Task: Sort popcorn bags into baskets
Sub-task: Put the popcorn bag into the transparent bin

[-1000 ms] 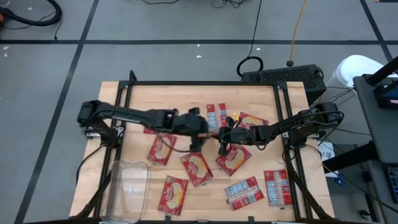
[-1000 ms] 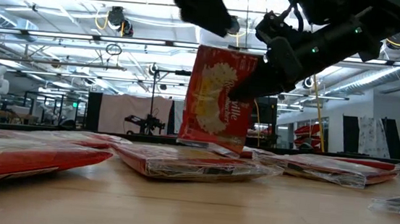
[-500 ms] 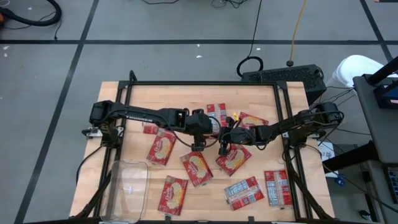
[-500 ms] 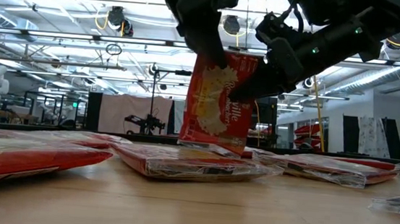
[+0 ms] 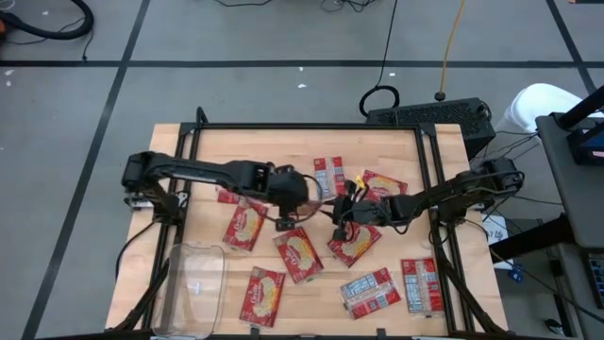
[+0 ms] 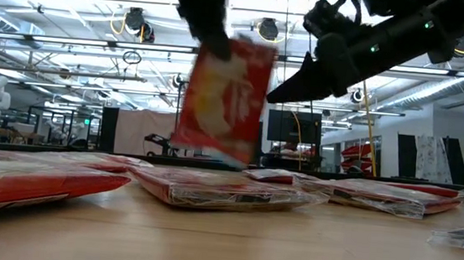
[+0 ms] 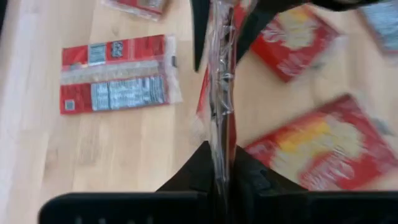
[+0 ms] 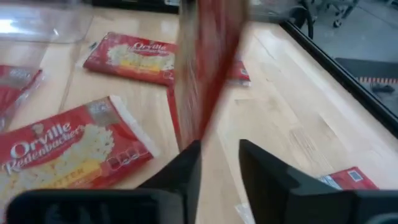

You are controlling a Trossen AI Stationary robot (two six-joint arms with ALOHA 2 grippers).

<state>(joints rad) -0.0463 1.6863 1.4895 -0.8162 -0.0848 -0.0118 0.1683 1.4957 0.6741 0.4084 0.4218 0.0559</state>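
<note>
A wooden desk (image 5: 396, 151) seen from above, with two dark robot arms reaching toward its middle; the left tool (image 5: 286, 210) is pinched tight on the upper edge of one red popcorn bag (image 6: 222, 100), which hangs upright and edge-on below it, clear of the desk surface, and appears blurred in the low view; in the left wrist view the same bag (image 7: 221, 106) runs as a thin vertical strip straight out from between the two dark fingers (image 7: 193, 177); the right tool (image 5: 347, 210) sits just beside the bag on the side toward the desk's right edge, its fingers parted a little with a narrow gap and nothing between them; in the right wrist view the hanging bag (image 8: 205, 68) stands just ahead of that tool's fingertips (image 8: 189, 163), apart from them; other popcorn bags (image 5: 298, 255) lie flat across the middle and the near part of the desk, some showing the yellow popcorn picture, some showing white and blue labels (image 5: 370, 291); a clear plastic basket (image 5: 193, 288) sits at the desk's near left corner, well apart from both tools, and no bag can be made out inside it.
</note>
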